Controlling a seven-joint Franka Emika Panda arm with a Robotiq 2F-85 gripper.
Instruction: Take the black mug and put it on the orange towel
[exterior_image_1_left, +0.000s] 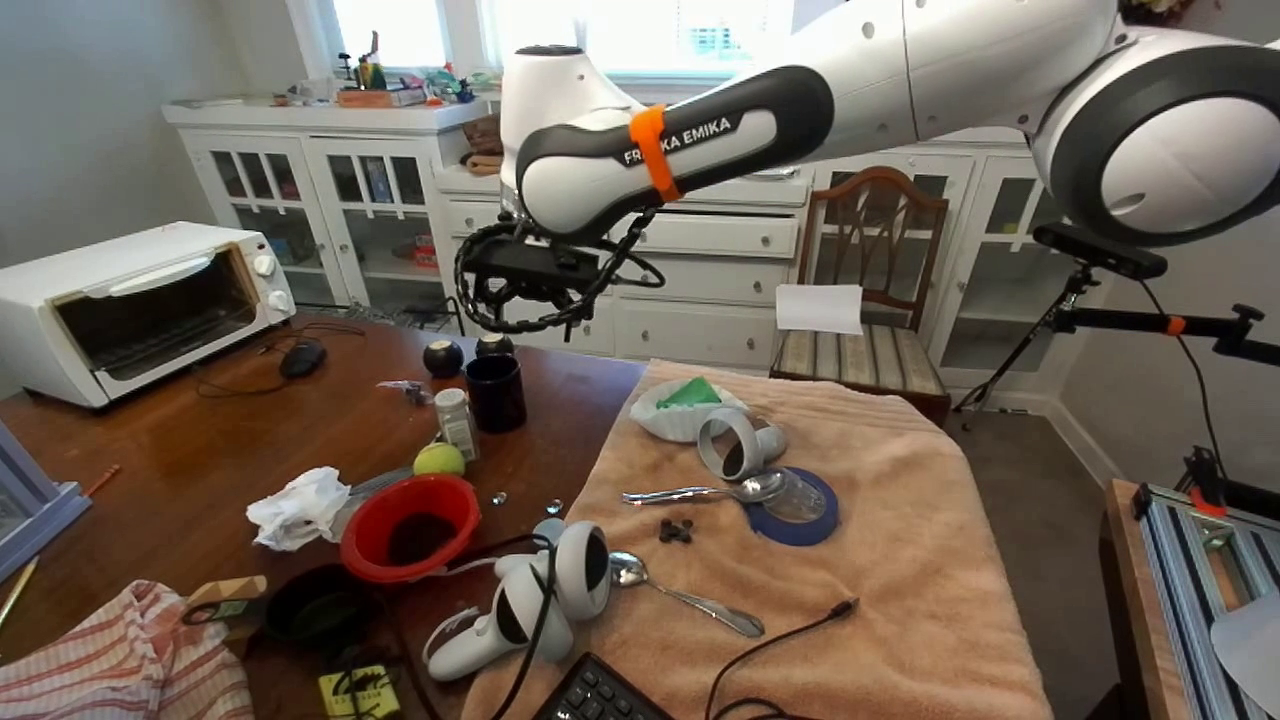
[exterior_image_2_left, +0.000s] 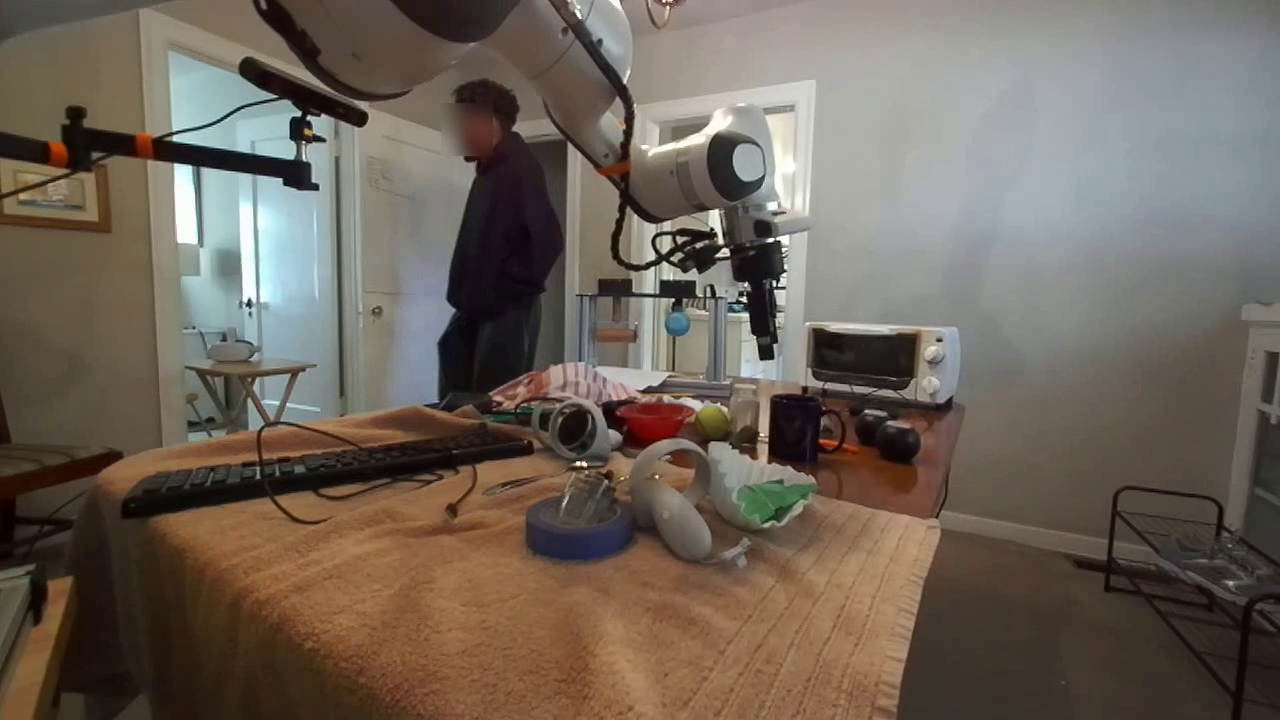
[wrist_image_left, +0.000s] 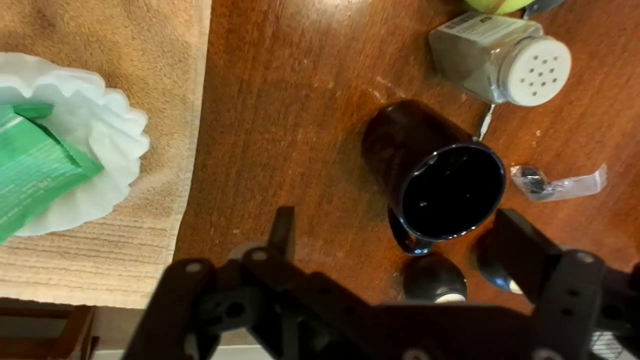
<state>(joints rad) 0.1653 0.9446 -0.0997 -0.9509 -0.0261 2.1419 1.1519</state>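
The black mug (exterior_image_1_left: 495, 392) stands upright on the brown wooden table, near the towel's edge. It also shows in an exterior view (exterior_image_2_left: 795, 428) and in the wrist view (wrist_image_left: 400, 145), its mouth facing the camera and its handle towards the gripper base. The orange towel (exterior_image_1_left: 900, 520) covers the near part of the table, also in an exterior view (exterior_image_2_left: 400, 620) and along the left of the wrist view (wrist_image_left: 167, 90). My gripper (wrist_image_left: 395, 214) is open and empty, its fingers wide apart. In both exterior views the gripper (exterior_image_1_left: 535, 315) (exterior_image_2_left: 765, 345) hangs above the mug, apart from it.
Beside the mug stand a shaker (exterior_image_1_left: 457, 425) and two round black holders (wrist_image_left: 434, 277). A tennis ball (exterior_image_1_left: 438, 460) and red bowl (exterior_image_1_left: 365, 545) are close by. On the towel lie a white fluted paper cup (exterior_image_1_left: 665, 420), a controller (exterior_image_1_left: 715, 455) and blue tape (exterior_image_1_left: 810, 528).
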